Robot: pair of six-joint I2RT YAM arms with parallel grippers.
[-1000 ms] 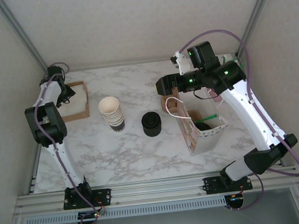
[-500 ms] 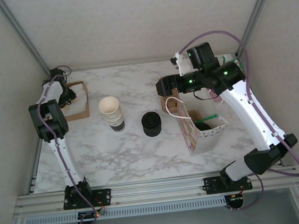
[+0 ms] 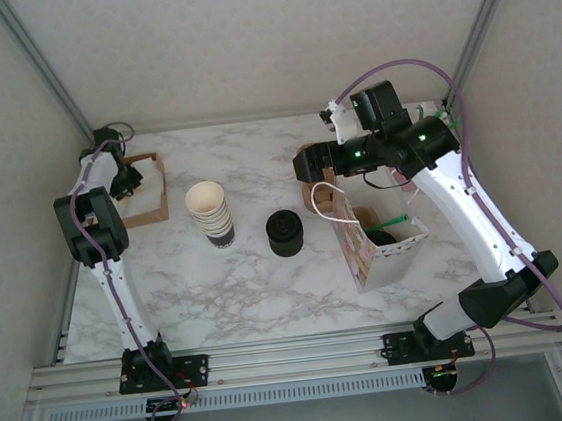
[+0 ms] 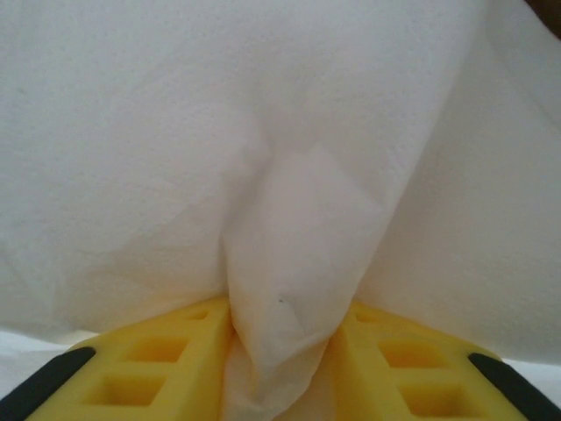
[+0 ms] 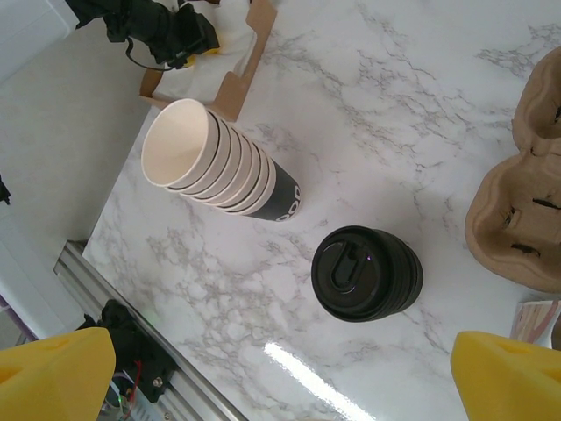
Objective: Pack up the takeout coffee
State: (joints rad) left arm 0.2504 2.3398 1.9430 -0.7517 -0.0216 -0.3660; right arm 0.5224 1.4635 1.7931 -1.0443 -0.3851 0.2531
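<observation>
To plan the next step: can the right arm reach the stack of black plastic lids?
Probably yes: the open right gripper hovers nearby, and nothing covers the stack of black plastic lids.

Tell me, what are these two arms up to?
The left gripper is pinching a fold of white napkin in the brown cardboard box at the far left of the marble table. The right gripper hangs open above it, near the stack of black lids, the stack of paper cups and the patterned paper bag.

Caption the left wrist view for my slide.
Yellow fingers of the left gripper pinch a fold of white napkin.
</observation>
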